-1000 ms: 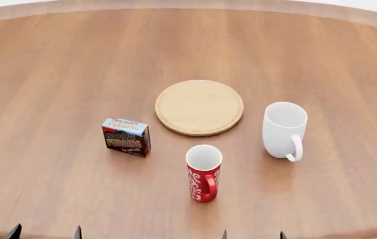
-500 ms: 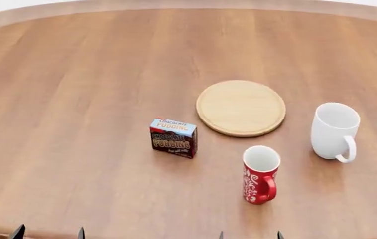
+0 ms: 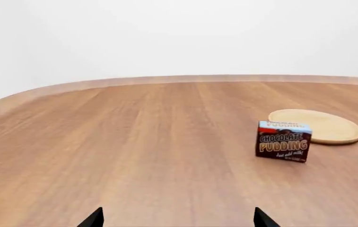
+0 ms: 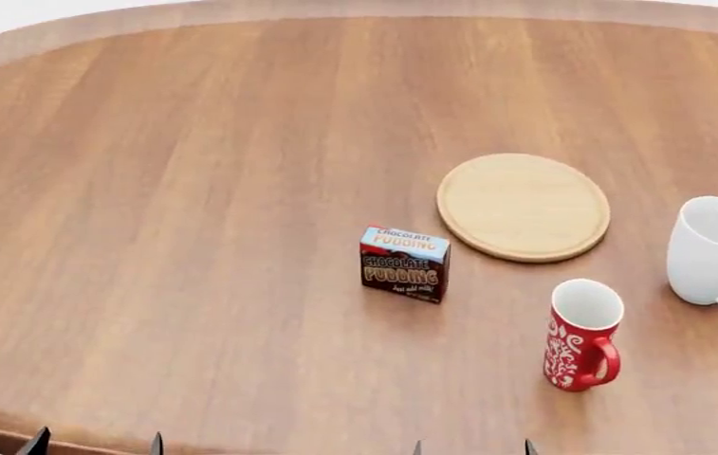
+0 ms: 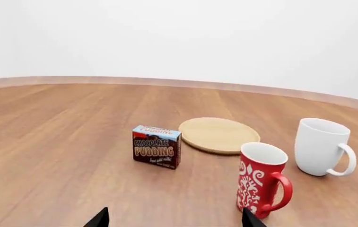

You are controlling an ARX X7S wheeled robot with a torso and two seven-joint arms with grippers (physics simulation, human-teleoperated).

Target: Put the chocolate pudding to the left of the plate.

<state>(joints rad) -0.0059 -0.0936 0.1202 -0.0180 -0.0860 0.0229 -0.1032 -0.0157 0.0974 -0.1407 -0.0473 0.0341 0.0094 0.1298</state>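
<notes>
Since the earlier head frames every object is sitting further toward the right of the head view while their spacing to one another is unchanged, so the view is swinging left rather than the objects moving. The small rectangular dark-brown chocolate pudding box with the light-blue top [image 4: 404, 263] is standing upright on the round brown wooden table [image 4: 181, 190], near the flat round light-wood plate [image 4: 524, 207] but not touching it; it is lying to the plate's left and somewhat closer to the robot, its lettered face turned toward the cameras. The red patterned ceramic mug [image 4: 581, 334] is standing upright nearer the robot than the plate, handle pointing toward the right. The plain white ceramic mug [image 4: 717, 251] is standing to the plate's right, handle turned toward the robot, partly reaching the frame edge. In the left wrist view the box [image 3: 283, 141] is showing just in front of the plate [image 3: 320, 126], and the left gripper [image 3: 177, 220] is appearing only as two dark fingertips held well apart, with nothing between them, well short of the box. In the right wrist view the right gripper [image 5: 175, 218] is likewise showing two dark tips spread apart and holding nothing, with the box [image 5: 156, 146], plate [image 5: 219, 134], red mug [image 5: 262, 180] and white mug [image 5: 321, 146] all ahead of it.
</notes>
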